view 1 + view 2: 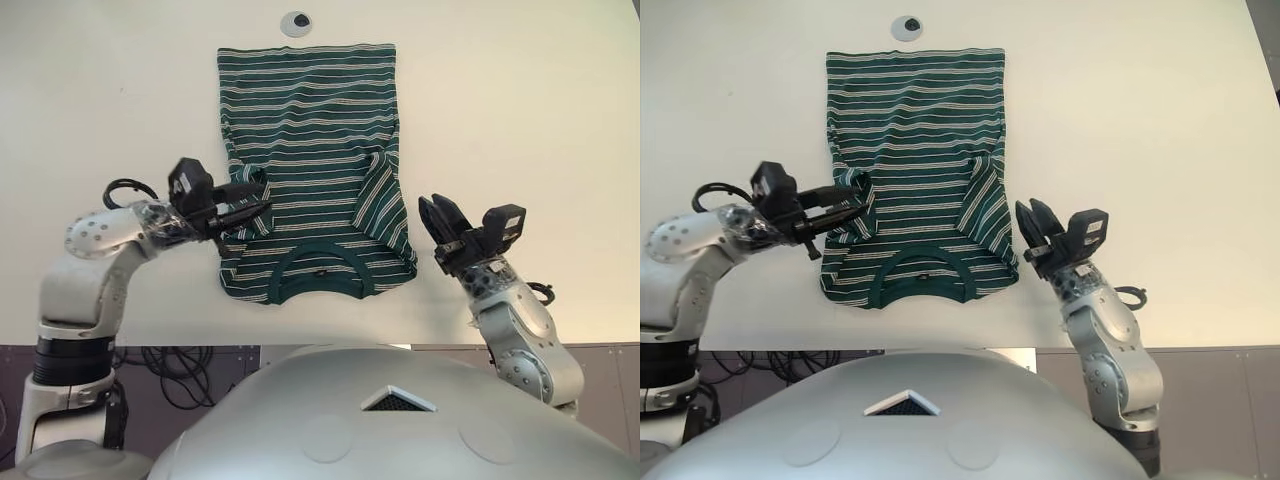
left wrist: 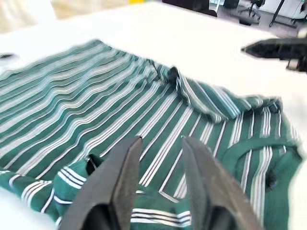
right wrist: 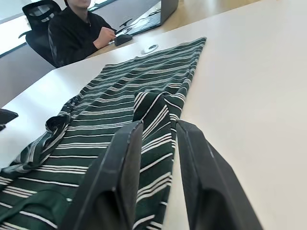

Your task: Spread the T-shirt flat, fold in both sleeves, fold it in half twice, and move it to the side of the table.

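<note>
The T-shirt [image 1: 305, 130] is lying spread on the white table [image 1: 520, 120], with its collar [image 1: 322, 268] at the robot's edge and its hem at the far end, just short of a small round disc [image 1: 296, 22]. Both sleeves are already looking folded in: the right sleeve [image 1: 378, 195] is lying as a slanted flap across the body, and the left sleeve [image 1: 240, 222] is sitting bunched at the shirt's left edge. The left claw [image 1: 248, 207] is hovering over that bunched sleeve with its fingers [image 2: 120, 182] a narrow gap apart and seemingly pinching nothing. The right claw [image 1: 441, 226] is hanging just beside the shirt's right edge, over bare table, with its fingers [image 3: 122, 172] likewise parted and holding nothing. Judging by this, the sleeve step is ending and the first fold in half is coming up. That move is probably calling for both claws to pinch matching corners at the collar end and carry them evenly to the hem, perhaps after smoothing the rumpled left sleeve.
</note>
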You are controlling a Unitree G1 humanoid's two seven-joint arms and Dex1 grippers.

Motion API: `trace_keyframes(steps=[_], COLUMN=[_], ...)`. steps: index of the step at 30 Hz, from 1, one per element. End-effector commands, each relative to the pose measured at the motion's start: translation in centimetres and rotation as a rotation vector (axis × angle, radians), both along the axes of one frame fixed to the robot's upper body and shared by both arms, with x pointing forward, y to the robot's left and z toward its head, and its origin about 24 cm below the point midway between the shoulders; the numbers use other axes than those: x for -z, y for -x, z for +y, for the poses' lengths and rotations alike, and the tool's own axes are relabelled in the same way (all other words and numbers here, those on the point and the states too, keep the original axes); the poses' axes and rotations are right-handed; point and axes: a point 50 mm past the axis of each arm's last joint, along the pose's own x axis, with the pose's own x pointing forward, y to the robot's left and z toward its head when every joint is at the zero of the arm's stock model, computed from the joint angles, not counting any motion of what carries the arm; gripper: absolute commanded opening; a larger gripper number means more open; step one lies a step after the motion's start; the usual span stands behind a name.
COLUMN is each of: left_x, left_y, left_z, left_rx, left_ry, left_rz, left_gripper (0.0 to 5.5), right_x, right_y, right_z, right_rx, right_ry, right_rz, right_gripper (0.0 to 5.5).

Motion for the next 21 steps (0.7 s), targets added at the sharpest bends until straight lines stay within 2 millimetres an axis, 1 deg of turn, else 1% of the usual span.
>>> trace_keyframes(steps=[1,2,4,6,8,11,12,15,17,21], left_x=[-0.8,-0.5,0.1,1.0,1.9,2.7,2.9,3.7,4.5,5.7], left_y=[-1.6,-1.0,0.3,2.4,4.7,6.8,7.5,8.7,9.0,9.7], left_z=[5.0,5.8,6.7,7.2,7.2,6.9,7.0,6.8,6.3,5.2], left_rx=[-0.084,-0.087,-0.099,-0.129,-0.14,-0.116,-0.117,-0.126,-0.134,-0.133], left_ry=[0.026,0.04,0.06,0.104,0.126,0.142,0.142,0.136,0.127,0.131], left_rz=[0.246,0.326,0.421,0.508,0.593,0.687,0.709,0.735,0.728,0.73], left_gripper=[1.98,2.05,2.09,2.09,2.09,2.09,2.09,2.09,2.09,2.09], right_x=[-1.1,-1.2,-1.1,-1.1,-0.9,-0.4,0.1,1.4,2.3,3.2], right_y=[1.6,1.8,2.2,2.0,1.6,1.9,1.9,2.0,2.1,2.3], right_z=[-1.0,-1.3,-1.9,-3.0,-4.1,-4.6,-4.7,-5.1,-5.2,-4.9], right_rx=[-0.02,-0.047,-0.112,-0.215,-0.303,-0.409,-0.416,-0.418,-0.41,-0.429], right_ry=[0.033,0.011,-0.008,-0.028,-0.048,-0.069,-0.049,-0.026,-0.012,-0.029], right_rz=[0.045,0.063,0.109,0.161,0.216,0.303,0.321,0.362,0.384,0.399], right_gripper=[1.41,1.47,1.82,2.14,2.41,2.91,2.97,2.97,2.97,2.97])
